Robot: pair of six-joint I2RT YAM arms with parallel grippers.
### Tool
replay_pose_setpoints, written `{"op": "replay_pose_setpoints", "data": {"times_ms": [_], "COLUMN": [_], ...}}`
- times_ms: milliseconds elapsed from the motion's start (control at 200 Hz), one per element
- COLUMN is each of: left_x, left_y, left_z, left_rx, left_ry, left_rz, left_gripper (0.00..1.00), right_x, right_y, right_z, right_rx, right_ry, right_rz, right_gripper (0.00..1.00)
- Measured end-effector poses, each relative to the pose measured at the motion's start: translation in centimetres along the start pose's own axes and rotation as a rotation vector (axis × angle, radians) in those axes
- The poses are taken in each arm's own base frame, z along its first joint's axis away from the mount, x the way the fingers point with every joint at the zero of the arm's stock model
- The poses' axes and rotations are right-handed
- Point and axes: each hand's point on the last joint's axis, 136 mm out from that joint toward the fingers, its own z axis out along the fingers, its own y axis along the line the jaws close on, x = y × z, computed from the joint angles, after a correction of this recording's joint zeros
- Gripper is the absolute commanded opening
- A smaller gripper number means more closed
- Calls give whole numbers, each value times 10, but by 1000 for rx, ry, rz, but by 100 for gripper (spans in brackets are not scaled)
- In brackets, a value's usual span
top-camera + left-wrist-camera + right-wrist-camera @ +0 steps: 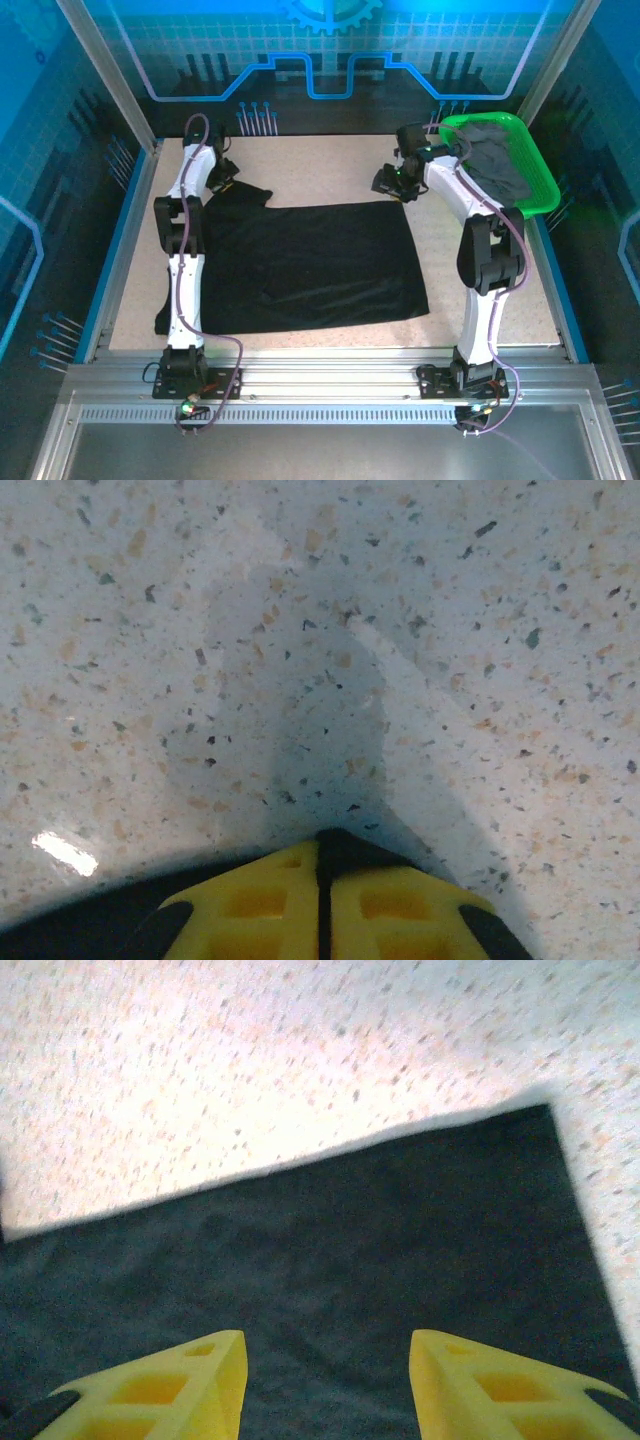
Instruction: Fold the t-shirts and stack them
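**Item 1, nearest.** Black t-shirt [310,265], spread flat on the table [330,165], left of centre. Its near hem lies close to the arm bases, and one sleeve reaches toward the far left. No finished fold can be made out.

**Item 2, shirt's far edge.** Left tool [321,845] at the far-left sleeve, fingers pressed together. Whether cloth is caught between them cannot be told. Right tool [325,1360], fingers spread, above the shirt's far-right corner and holding nothing.

**Item 3, far right corner.** Green basket [545,190] holding dark grey t-shirts [495,155] in a loose, unfolded heap.

**Status.** No stack on the table. Judged an early stage, with nearly all folding and stacking left to do.

**View notes.**
- The top view supplies the overall layout and the basket.
- The left wrist view supplies the closed seam of the fingers over bare speckled table.
- The right wrist view supplies the gap between the fingers and the shirt's straight edge and corner.
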Motion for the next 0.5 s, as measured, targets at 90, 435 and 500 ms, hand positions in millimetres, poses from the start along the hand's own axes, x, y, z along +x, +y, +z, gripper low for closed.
{"op": "replay_pose_setpoints", "data": {"times_ms": [90, 435, 500], "left_x": [0, 14, 15], "left_y": [0, -2, -6], "left_z": [-1, -18, -26], "left_rx": [-1, 53, 79], "left_ry": [1, 43, 46], "left_rz": [-2, -74, -87], "left_gripper": [0, 0, 0], "right_x": [-13, -39, -39], "right_y": [-11, -81, -83], "right_z": [5, 64, 75], "right_rx": [72, 275, 279], "right_ry": [-31, -26, -14], "right_rz": [43, 206, 205], "right_gripper": [47, 47, 47]}}
